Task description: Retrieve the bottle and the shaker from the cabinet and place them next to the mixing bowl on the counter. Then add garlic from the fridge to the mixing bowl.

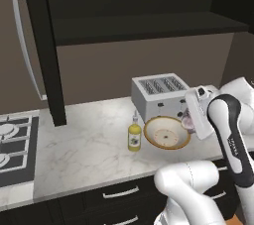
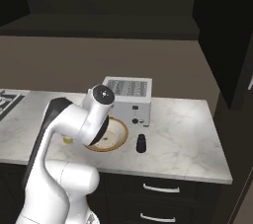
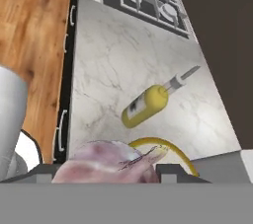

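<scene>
While clamped on garlic (image 3: 111,161), the pincer (image 3: 106,168) hovers over the mixing bowl's (image 1: 166,133) right rim.

Glossy white rounded arm (image 1: 188,184) segments, a dark grey joint cover (image 1: 230,135) with faint lettering, beside the toaster (image 1: 161,95).

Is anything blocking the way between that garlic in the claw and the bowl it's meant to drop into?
Nothing visible. The claw holds the garlic just beside the mixing bowl, near its rim. The bottle stands on the bowl's other side, the toaster behind it.
</scene>
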